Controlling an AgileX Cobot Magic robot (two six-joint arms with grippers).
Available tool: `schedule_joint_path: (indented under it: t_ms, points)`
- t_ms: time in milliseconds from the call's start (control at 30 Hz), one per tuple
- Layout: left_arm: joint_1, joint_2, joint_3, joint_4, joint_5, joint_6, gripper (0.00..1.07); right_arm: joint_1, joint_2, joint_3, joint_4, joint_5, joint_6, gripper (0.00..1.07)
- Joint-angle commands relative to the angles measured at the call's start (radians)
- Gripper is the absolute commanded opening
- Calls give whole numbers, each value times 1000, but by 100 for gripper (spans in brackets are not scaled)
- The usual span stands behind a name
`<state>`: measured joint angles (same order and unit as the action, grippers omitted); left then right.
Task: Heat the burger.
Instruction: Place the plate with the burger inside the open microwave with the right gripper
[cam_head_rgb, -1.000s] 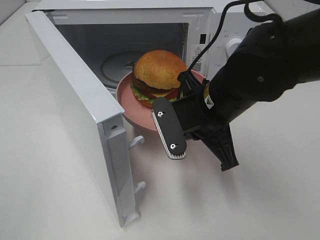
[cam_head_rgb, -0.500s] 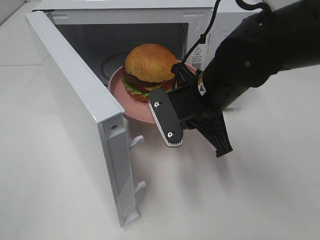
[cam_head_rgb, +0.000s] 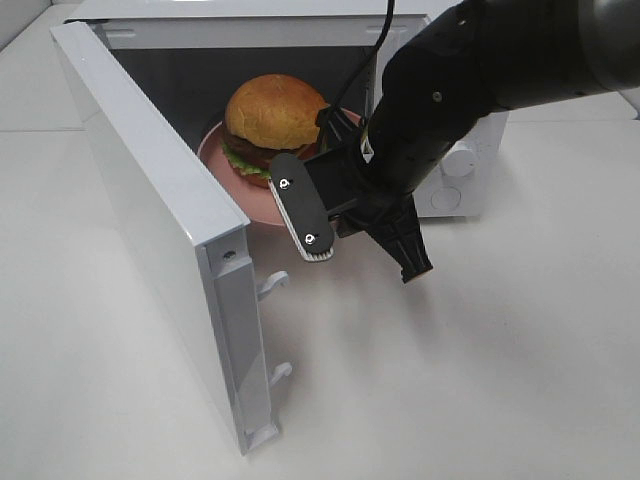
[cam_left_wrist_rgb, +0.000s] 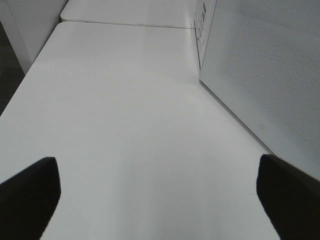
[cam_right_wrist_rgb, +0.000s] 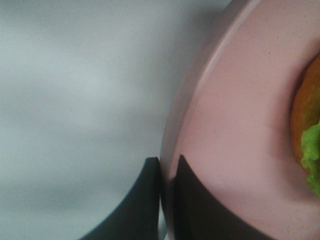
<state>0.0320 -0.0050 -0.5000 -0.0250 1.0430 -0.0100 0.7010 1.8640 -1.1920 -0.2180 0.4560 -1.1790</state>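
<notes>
The right jaws stay clamped on the rim of the pink plate (cam_head_rgb: 222, 172). Over the last second they have carried it from in front of the microwave (cam_head_rgb: 250, 18) to partly inside the cavity, past the open door (cam_head_rgb: 150, 200). The burger (cam_head_rgb: 272, 115) rides upright on the plate, apparently not yet set down. The left jaws hang wide open over the surface (cam_left_wrist_rgb: 125, 100), holding nothing.
</notes>
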Motion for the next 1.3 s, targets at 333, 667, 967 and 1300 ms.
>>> schedule_joint_path:
  t_ms: [333, 667, 967, 1300]
  points:
    - [3, -16, 2, -6, -8, -2, 102, -19, 74, -148, -18, 47, -6, 0]
    - [3, -16, 2, -6, -8, -2, 102, -19, 153, -280, -16, 161, -11, 0]
    - [3, -16, 2, -6, -8, -2, 102, -28, 213, -396, -13, 178, -58, 0]
    - [3, -16, 2, -6, -8, -2, 102, -39, 262, -503, -20, 227, -85, 0]
